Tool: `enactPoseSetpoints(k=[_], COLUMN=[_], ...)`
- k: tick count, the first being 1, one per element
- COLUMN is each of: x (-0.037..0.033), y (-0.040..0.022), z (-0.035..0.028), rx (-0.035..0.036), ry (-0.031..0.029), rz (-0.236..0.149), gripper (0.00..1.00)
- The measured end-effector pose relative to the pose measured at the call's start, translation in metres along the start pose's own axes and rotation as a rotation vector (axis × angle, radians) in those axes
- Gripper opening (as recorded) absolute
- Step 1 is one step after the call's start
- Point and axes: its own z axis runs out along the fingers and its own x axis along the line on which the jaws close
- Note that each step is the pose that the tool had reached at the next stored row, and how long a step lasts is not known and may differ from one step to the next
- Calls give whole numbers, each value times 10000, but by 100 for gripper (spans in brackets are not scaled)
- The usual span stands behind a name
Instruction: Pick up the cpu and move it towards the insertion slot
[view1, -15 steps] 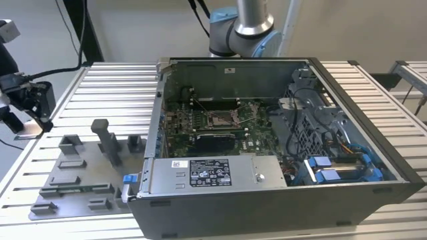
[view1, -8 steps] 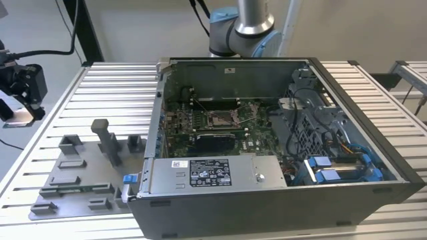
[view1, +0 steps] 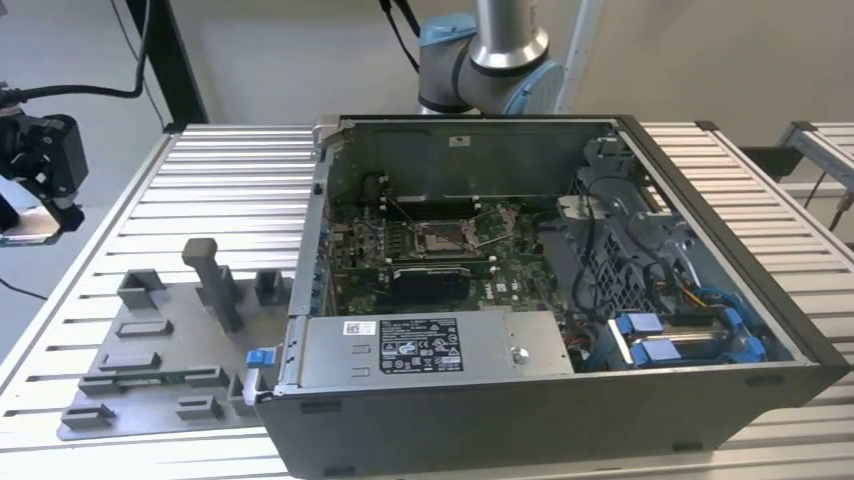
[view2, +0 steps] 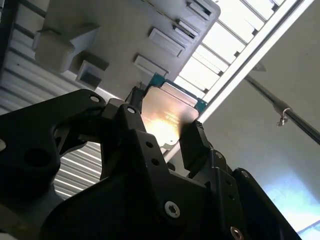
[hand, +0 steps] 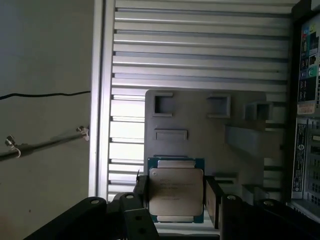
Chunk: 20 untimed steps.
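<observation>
Exterior view: the gripper (view1: 43, 205) is hovering near the worktop (view1: 200, 190) edge, with the insertion slot (view1: 441, 237) well apart from it.

Second wrist view: the gripper is pinching the cpu (view2: 167, 112).

First wrist view: the cpu (hand: 176, 192) is sitting between its fingers (hand: 141, 192). Pickup judged done, transfer outstanding.

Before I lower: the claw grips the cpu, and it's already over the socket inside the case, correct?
Not quite. The claw does grip the cpu, but the first wrist view shows it over the grey plate outside the case, not over the socket.
</observation>
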Motion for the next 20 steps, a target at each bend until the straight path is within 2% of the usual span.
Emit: enactPoseSetpoints(k=[15, 20], x=[-8, -146], y=[2, -1], z=[-52, -70], rx=[1, 1], ry=[1, 2], rz=[-1, 0], gripper=[0, 0])
